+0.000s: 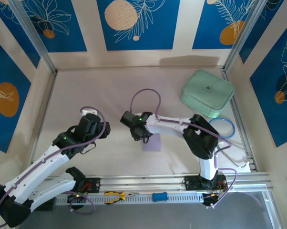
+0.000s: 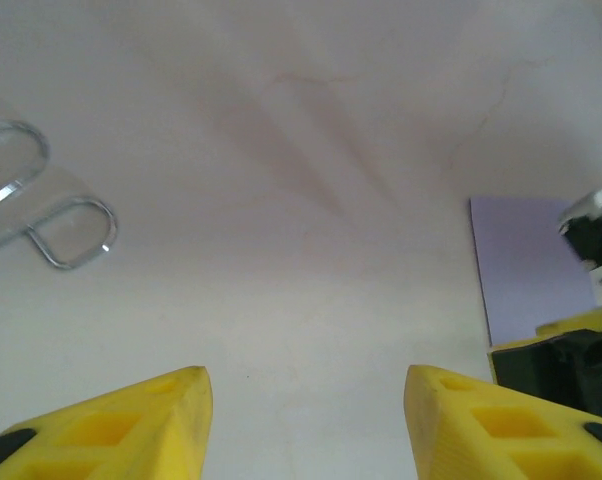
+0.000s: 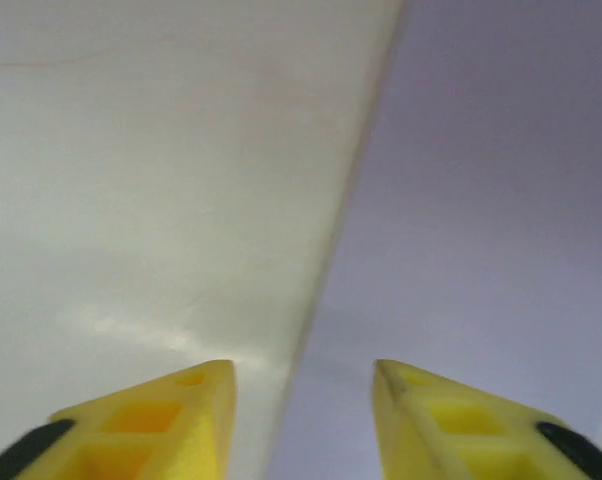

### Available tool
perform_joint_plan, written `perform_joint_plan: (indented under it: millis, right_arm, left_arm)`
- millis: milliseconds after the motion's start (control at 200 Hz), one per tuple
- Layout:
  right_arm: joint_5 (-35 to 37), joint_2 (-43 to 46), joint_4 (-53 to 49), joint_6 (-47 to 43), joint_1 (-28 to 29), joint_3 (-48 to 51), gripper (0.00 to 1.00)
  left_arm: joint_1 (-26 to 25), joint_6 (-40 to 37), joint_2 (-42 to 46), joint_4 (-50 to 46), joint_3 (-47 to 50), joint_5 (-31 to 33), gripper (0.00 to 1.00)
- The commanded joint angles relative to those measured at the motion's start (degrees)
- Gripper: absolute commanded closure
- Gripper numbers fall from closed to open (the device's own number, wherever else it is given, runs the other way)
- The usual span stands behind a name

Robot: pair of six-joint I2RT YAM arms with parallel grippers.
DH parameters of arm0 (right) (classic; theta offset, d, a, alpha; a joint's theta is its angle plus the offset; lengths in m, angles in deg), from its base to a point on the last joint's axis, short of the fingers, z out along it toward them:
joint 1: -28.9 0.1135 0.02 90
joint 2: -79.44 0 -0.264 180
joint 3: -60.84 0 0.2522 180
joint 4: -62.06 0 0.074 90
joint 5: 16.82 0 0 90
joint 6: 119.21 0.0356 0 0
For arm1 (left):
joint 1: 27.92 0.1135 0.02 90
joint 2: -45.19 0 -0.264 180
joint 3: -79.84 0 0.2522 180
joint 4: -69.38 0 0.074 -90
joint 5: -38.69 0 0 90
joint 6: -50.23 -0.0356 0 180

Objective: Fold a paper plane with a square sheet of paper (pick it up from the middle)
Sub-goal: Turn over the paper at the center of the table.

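Near frame centre, both jaws stand apart, empty; lower your right ones squarely onto the square sheet of paper (image 1: 152,143).

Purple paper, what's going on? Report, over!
Left gripper: jaws open, empty. Right gripper: jaws open over paper edge. Sheet flat on table. Nothing blocking.

Bright even light, soft shadows on the table (image 1: 110,86), wrist views washed-out, hazy, softly blurred
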Motion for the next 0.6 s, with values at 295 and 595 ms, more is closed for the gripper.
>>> perform_joint_plan:
  millis: [295,595]
  right_arm:
    - [-34.47,27.17,34.40,6.23,-21.29,32.31,0.77]
    - [-42.16,26.18,41.29,6.27,-29.79,40.22,0.89]
  left_arm:
    - [0.49,-1.35,-15.63,19.84,1.31,-32.20,0.48]
    - [0.37,4.60,-28.00,35.27,2.29,-36.84,0.48]
